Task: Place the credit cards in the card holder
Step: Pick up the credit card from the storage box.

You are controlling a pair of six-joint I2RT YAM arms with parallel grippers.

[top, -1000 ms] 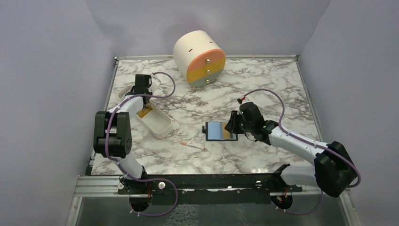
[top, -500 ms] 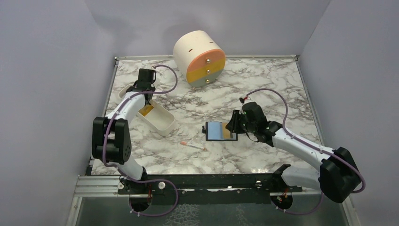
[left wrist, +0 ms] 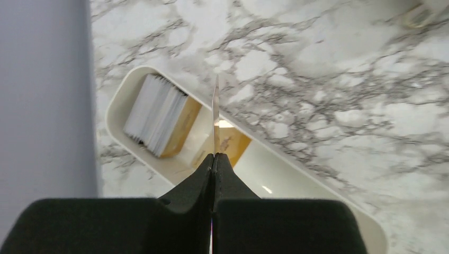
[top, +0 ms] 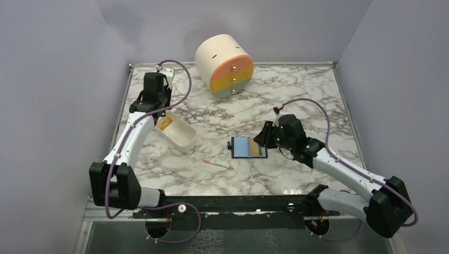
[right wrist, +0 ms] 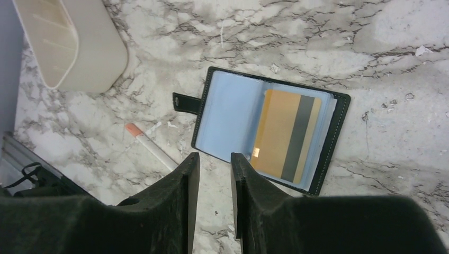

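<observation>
Marble-patterned tabletop [top: 296, 95], viewed from above and from both wrists. The left claw [left wrist: 213, 159] is shown pressed shut on a thin flat card [left wrist: 215, 114], which is seen edge-on and projects from the fingertips over the oblong white plastic tray [left wrist: 114, 106] at the left side of the tabletop; the card's colour cannot be told. Within the tray, a stack of white sheets with a yellowish side [left wrist: 159, 119] is seen at one end, and an orange-yellow plastic card [left wrist: 235, 145] lies just beside it on the tray floor. The right claw [right wrist: 212, 159] is shown empty, its jaws narrowly parted, above the near edge of the small black bifold card holder [right wrist: 341, 124], which lies open and flat near the middle of the tabletop. An orange-yellow credit card with a dark stripe [right wrist: 278, 132] is lodged in its right-hand clear sleeve; the left-hand sleeve appears pale blue. A thin white stick with a pink tip [right wrist: 151, 144] lies on the marble near the holder's closing tab, not touching it. A round cream drawer cabinet with orange, yellow and grey-green fronts [top: 225, 63] stands at the far edge.
</observation>
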